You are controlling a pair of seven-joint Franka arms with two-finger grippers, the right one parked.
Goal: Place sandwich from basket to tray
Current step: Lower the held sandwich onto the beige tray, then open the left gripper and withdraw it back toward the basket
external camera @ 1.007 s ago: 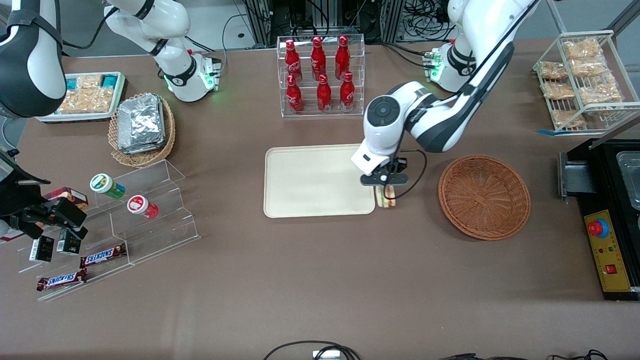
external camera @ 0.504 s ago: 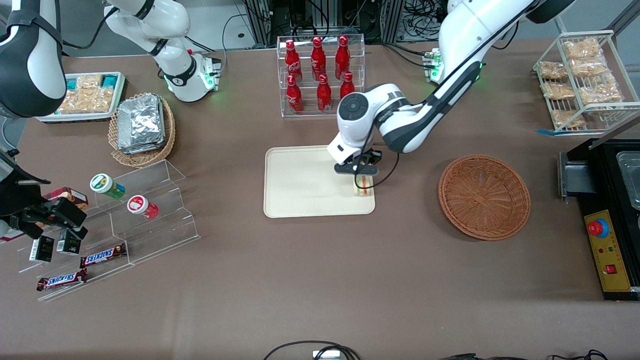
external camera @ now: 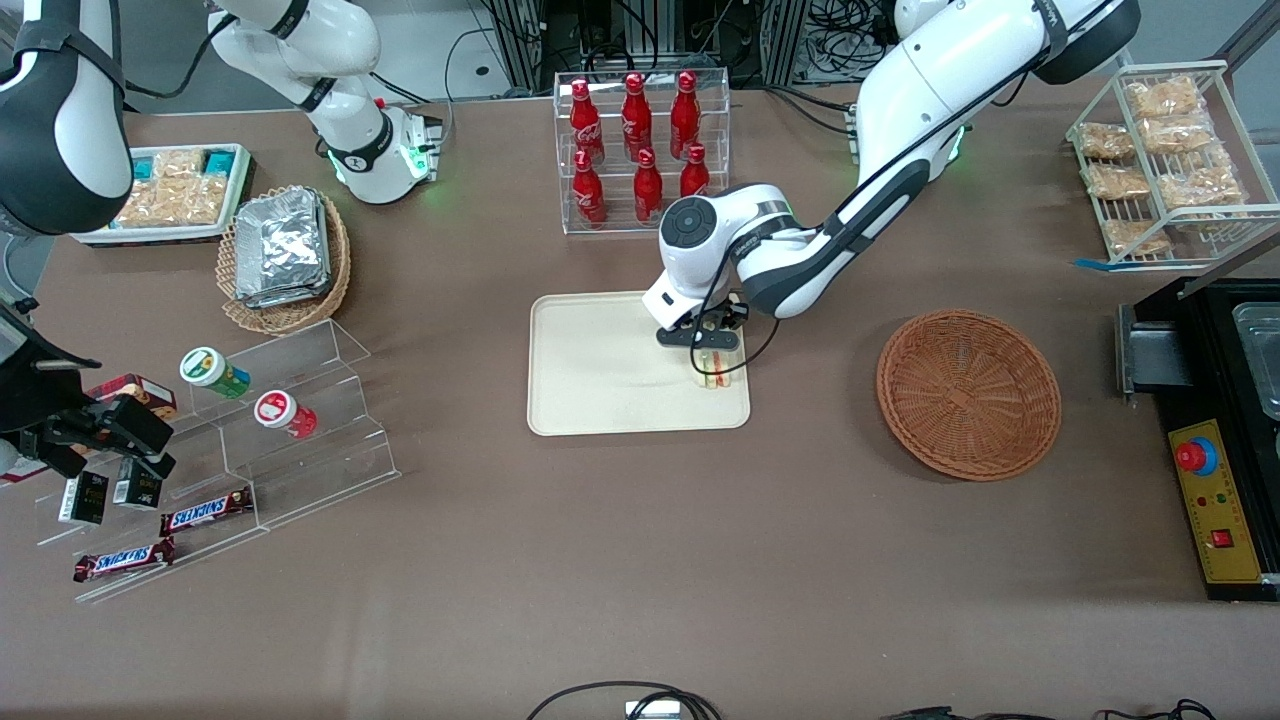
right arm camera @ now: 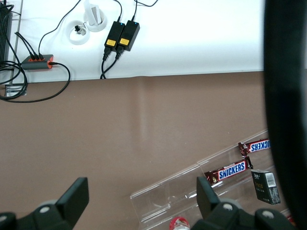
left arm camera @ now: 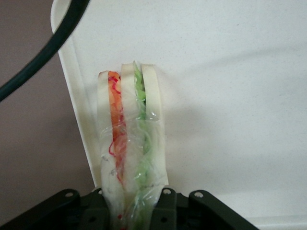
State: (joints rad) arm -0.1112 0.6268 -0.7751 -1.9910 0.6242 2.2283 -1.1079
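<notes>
A wrapped sandwich (external camera: 715, 374) (left arm camera: 128, 139) of pale bread with orange and green filling stands on edge over the cream tray (external camera: 600, 400) (left arm camera: 230, 86), close to the tray rim that faces the basket. My left gripper (external camera: 711, 362) (left arm camera: 132, 213) is shut on it, with black fingers (left arm camera: 165, 206) pressing both bread faces. Whether the sandwich touches the tray floor I cannot tell. The reddish-brown wicker basket (external camera: 968, 392) lies empty beside the tray, toward the working arm's end of the table.
A clear rack of red bottles (external camera: 640, 150) stands farther from the front camera than the tray. A tan basket of foil packets (external camera: 283, 255), an acrylic step display (external camera: 290, 420) and chocolate bars (external camera: 205, 512) lie toward the parked arm's end. A wire rack of snacks (external camera: 1160, 160) and a black control box (external camera: 1215, 500) sit beside the wicker basket.
My gripper has carried the sandwich from just outside the tray's rim, on the basket's side, to over the tray, and the arm has swung along with it.
</notes>
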